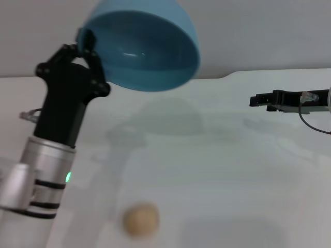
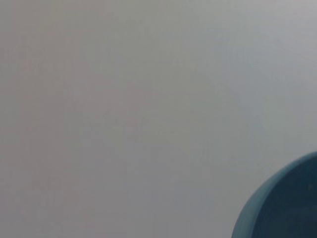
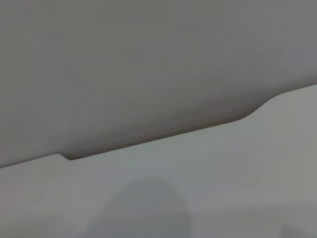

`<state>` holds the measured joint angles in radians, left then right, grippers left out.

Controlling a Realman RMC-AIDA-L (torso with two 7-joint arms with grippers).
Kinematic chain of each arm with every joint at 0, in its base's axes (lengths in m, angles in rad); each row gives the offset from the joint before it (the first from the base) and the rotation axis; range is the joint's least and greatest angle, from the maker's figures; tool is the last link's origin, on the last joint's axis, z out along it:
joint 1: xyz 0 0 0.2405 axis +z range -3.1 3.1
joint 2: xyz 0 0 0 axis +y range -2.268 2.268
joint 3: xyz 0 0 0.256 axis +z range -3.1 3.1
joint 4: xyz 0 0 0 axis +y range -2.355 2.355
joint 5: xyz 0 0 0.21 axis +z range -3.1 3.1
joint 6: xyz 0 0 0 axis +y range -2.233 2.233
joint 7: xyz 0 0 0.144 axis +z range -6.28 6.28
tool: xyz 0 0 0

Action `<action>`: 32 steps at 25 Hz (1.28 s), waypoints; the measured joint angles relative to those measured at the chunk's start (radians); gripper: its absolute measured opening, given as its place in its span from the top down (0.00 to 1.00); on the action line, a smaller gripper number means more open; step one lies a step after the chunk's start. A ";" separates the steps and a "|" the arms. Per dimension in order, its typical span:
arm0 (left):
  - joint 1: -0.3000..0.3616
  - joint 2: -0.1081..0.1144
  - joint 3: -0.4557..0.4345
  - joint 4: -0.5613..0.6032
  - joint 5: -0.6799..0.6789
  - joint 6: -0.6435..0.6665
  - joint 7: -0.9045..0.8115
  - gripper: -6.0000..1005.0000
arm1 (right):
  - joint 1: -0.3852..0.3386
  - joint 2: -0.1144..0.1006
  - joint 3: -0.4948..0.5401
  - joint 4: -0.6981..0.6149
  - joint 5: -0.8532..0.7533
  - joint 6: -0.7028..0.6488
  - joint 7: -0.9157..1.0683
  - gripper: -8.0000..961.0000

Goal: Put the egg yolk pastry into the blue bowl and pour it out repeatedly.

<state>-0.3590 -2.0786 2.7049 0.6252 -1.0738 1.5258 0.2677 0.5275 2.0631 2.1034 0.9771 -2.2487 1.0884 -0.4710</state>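
blue bowl [image 1: 142, 46] tipped empty in left claw [image 1: 88, 44]; egg yolk pastry [image 1: 140, 219] on table [image 1: 232, 170].

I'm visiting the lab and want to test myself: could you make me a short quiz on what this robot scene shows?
1. True or false: the egg yolk pastry is inside the blue bowl.
2. Which pincer holds the bowl? A) the left pincer B) the right pincer C) neither
3. Fill in: the bowl is lifted and tipped so its opening faces down towards the ____.

Key
1. False: the pastry lies on the white table, near its front edge, and the bowl's visible inside is empty.
2. A: it grips the bowl's rim; the right pincer hangs above the table on the robot's right side, holding nothing.
3. table
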 joint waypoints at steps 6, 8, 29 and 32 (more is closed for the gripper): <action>-0.070 0.000 -0.015 -0.030 -0.001 -0.249 0.007 0.99 | -0.003 0.000 0.000 -0.002 0.006 -0.008 -0.028 0.45; -0.098 0.002 -0.015 -0.048 -0.002 -0.317 0.007 0.99 | -0.003 0.001 -0.002 -0.006 0.020 -0.004 -0.052 0.45; -0.290 0.024 -0.326 -0.051 0.035 -0.953 0.010 0.99 | 0.006 0.000 -0.011 -0.037 0.081 0.028 -0.179 0.45; -0.326 0.025 -0.524 -0.030 0.142 -1.205 0.010 0.99 | 0.003 -0.001 -0.011 -0.037 0.081 0.028 -0.179 0.45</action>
<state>-0.6849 -2.0537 2.1809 0.5950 -0.9322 0.3208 0.2781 0.5302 2.0621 2.0927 0.9398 -2.1681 1.1164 -0.6499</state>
